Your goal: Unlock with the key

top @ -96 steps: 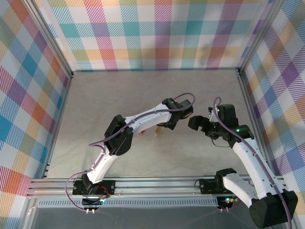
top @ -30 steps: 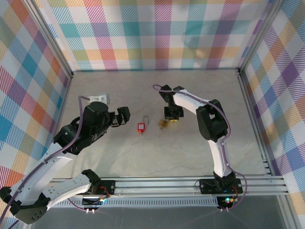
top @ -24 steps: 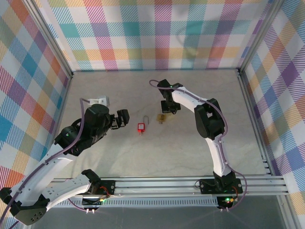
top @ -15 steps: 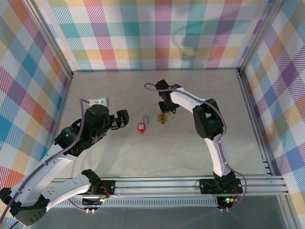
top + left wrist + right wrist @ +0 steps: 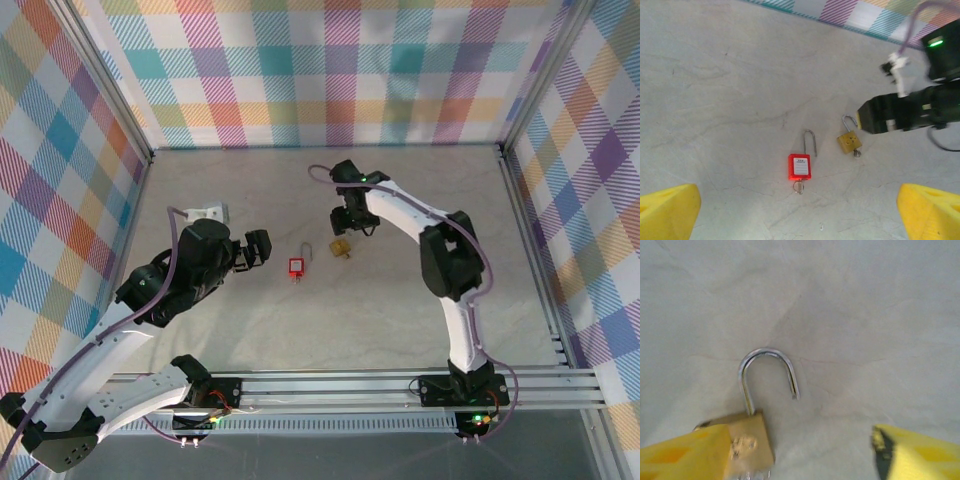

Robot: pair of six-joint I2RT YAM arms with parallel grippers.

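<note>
Both red padlock (image 5: 799, 167) and brass padlock (image 5: 849, 141) lie on the table (image 5: 715, 100)

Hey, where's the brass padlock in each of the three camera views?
Top external: brass padlock near the centre.
Left wrist: right of centre, slightly low.
Right wrist: lower left, shackle pointing up.
Shared landmark: the open right hand, close by it.

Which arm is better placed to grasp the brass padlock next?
Right: the right gripper hangs close by the brass padlock, fingers open over it. The left gripper sits farther off, beyond the red padlock.
</note>
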